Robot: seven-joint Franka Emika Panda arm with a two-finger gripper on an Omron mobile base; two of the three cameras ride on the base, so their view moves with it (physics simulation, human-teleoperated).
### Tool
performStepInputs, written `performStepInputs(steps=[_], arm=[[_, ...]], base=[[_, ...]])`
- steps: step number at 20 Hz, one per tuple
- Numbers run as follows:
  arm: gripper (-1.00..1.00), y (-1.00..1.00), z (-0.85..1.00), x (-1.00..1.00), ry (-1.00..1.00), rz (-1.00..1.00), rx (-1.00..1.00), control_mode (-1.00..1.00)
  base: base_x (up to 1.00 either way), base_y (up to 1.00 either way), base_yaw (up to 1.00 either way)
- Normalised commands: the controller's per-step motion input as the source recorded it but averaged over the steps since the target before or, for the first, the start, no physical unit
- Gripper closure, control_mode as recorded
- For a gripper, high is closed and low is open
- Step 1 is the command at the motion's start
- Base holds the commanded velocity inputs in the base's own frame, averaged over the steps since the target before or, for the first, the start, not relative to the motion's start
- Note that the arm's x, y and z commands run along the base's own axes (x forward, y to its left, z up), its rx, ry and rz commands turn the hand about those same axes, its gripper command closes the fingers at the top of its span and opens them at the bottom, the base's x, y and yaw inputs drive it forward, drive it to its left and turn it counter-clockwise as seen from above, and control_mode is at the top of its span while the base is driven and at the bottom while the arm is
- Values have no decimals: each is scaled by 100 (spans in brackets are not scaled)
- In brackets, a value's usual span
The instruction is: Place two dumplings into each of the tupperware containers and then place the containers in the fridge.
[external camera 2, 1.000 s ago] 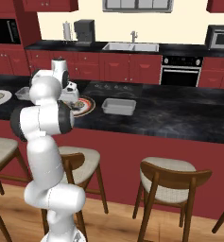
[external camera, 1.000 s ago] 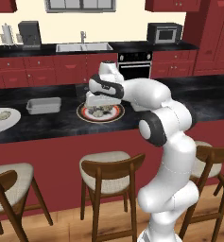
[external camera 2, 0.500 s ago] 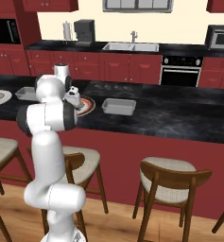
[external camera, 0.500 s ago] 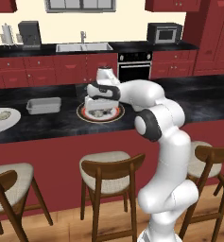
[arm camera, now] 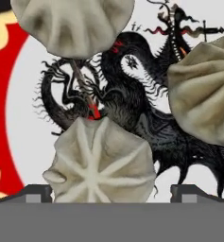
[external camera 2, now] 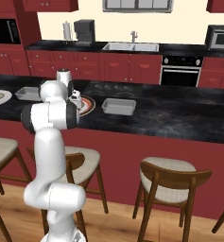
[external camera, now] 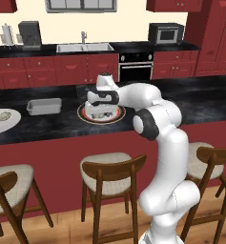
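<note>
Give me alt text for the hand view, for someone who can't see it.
A close look down at three dumplings on a red-rimmed plate with a black dragon drawing. The nearest dumpling sits between the open gripper's two dark fingertips; the others lie at the top and the right.

Dark red cabinets (external camera: 62, 71), black counters (external camera 2: 179, 111), wooden stools (external camera: 112, 178), wood floor (external camera: 71, 228).

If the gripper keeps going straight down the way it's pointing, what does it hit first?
Most likely the dumpling lying between its open jaws, on the red-rimmed plate. How much gap remains is hard to judge.
</note>
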Motion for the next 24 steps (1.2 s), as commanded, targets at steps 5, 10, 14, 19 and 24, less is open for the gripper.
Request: performStepInputs(steps=[5, 10, 14, 19, 24], arm=[[-100, 2, -3, 24, 0, 0, 0, -100], [100, 2, -3, 5, 0, 0, 0, -100], [100, -20, 26, 0, -5, 0, 0, -100], [100, -88, 45, -24, -1, 0, 0, -100], [100, -100, 27, -9, 1, 0, 0, -100]], base=[[0, 0, 0], [0, 0, 0], [0, 0, 0], [0, 0, 0], [0, 0, 0]])
